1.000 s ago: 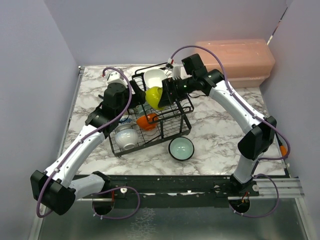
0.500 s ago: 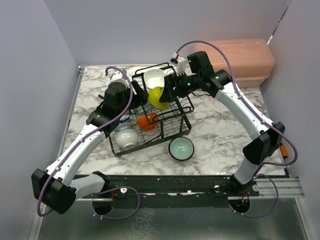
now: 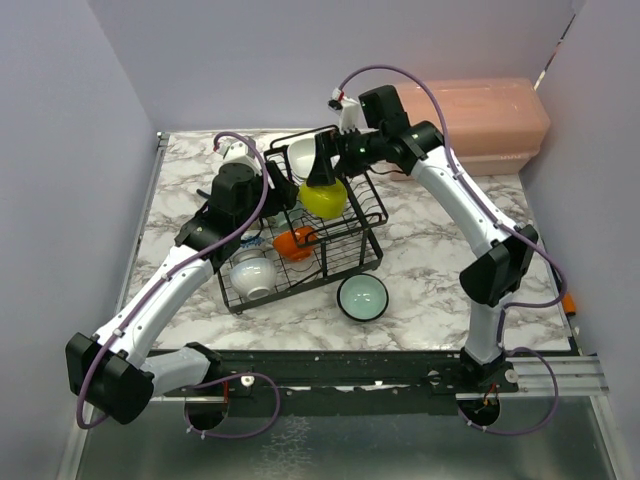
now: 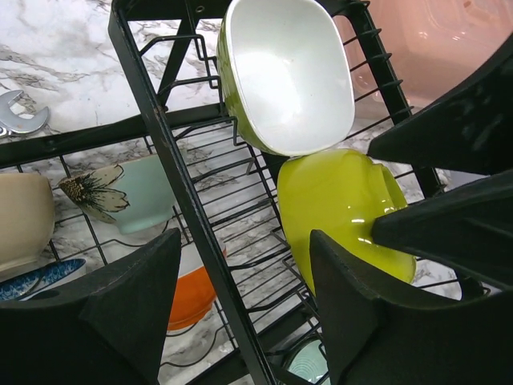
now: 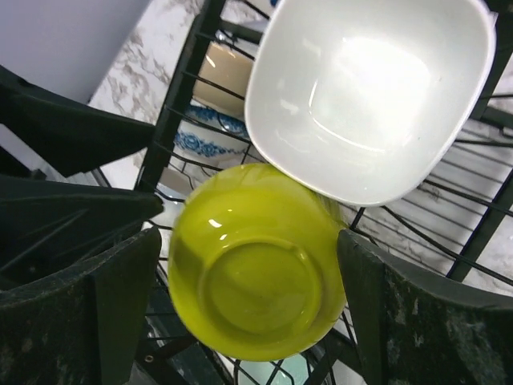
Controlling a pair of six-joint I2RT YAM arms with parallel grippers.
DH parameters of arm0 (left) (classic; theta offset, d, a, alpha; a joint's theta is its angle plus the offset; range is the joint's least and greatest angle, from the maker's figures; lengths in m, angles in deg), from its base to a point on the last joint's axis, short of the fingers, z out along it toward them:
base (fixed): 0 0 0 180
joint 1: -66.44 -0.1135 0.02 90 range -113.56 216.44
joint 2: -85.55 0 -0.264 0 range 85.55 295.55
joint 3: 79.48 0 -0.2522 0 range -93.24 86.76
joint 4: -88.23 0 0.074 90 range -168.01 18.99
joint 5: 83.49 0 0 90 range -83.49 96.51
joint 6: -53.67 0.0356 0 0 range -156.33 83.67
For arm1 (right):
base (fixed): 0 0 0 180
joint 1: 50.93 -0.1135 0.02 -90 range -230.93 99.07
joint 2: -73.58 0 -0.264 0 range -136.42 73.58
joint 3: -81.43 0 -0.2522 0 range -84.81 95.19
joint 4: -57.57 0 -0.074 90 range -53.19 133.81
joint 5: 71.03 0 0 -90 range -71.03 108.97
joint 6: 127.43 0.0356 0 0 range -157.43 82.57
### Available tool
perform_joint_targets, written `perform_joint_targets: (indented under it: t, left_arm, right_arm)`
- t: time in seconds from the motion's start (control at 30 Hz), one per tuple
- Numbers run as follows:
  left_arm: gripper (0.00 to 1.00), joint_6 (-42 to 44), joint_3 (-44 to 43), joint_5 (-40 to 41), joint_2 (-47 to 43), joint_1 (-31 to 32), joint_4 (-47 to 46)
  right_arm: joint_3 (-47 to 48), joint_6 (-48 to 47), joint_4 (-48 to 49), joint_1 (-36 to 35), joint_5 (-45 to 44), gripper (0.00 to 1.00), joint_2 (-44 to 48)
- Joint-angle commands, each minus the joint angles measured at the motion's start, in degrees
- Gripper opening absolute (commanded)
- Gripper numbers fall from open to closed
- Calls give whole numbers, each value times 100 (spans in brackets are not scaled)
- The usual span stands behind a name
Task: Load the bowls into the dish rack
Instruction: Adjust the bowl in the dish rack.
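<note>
- The yellow-green bowl [image 5: 252,281] lay bottom-up on the dish rack [image 4: 172,184], between the spread fingers of the right gripper [image 5: 248,241] and leaning on the white bowl [image 5: 369,96].
- It looked glazed, stiff, light and likely slippery, so it was best pinched across the rim.
- The left gripper [image 4: 244,265], also spread, straddled a rack bar.
- A second earlier the yellow-green bowl stood on edge against narrower fingers.

Robot lab test cell, not a real kitchen: marble-print desk [image 3: 440,270] boxed in by plain lilac panels [image 3: 60,150], left arm [image 3: 160,290] & right arm [image 3: 470,210] bolted to a metal rail [image 3: 400,368] at the near edge. Mostly kitchen props, e.g. wire dish rack [image 3: 340,250] and pink lidded box [image 3: 480,115], prob. plastic.
</note>
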Motion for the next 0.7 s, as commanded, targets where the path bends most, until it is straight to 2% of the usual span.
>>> perform_joint_targets:
  t: [0.0,0.1,0.37,0.6,0.67]
  left_arm:
    - [66,47,-10,-127,-66,5,-62]
    - [66,41,-5,-168,-56,5,-60]
    - [65,-5,21,-164,-105,6,-72]
    - [65,-23,52,-163,-178,3,-69]
    - [65,-40,65,-158,-197,5,-65]
  right_arm:
    - [-29,-19,-516,1,204,95,-142]
    - [-163,-78,-610,5,460,95,-131]
    - [-839,76,-233,5,1821,94,117]
    - [-1380,487,328,12,2010,93,466]
    - [-1452,669,419,14,1832,93,599]
